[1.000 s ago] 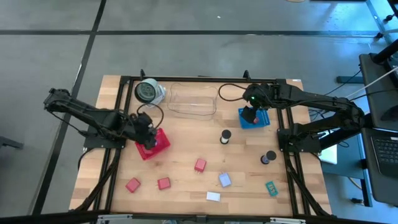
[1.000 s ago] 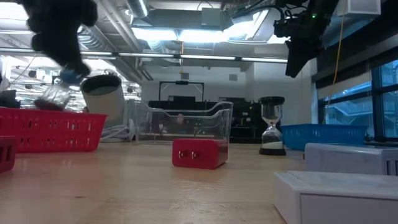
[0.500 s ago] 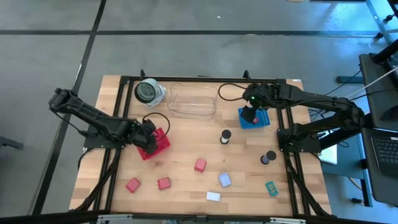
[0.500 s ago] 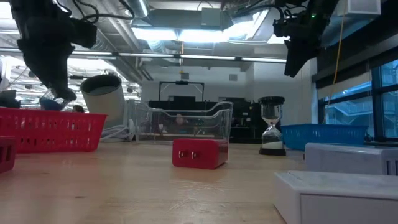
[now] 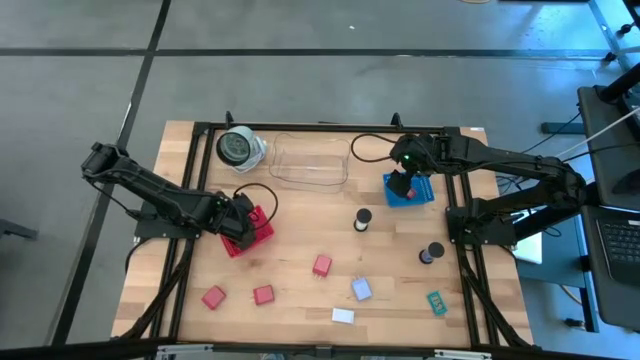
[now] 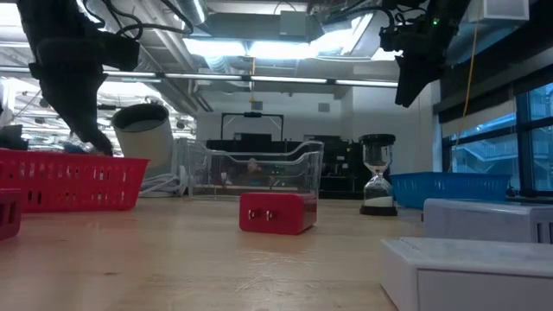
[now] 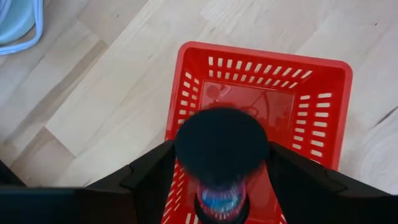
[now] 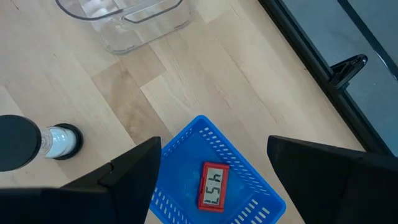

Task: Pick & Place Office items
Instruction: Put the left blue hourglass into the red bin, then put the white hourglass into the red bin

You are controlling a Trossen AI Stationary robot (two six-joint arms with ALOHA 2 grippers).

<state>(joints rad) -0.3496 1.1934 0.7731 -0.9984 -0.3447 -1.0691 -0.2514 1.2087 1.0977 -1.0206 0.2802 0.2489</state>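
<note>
1. Fingers of the left gripper [image 7: 219,186] release a small black-capped cylinder [image 7: 220,149] over the red tray [image 7: 323,81].
2. Right gripper [image 8: 211,163] fingers spread wide, empty, above the blue tray [image 8: 186,140] holding a red tag [image 8: 214,186].

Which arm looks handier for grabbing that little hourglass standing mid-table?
Probably the right: its gripper hangs open over the blue tray, beside the hourglass, while the left gripper is busy releasing a black-capped piece in the red tray.

Slotted red plastic tray [image 7: 323,112] on pale wood table [image 7: 106,93].
</note>
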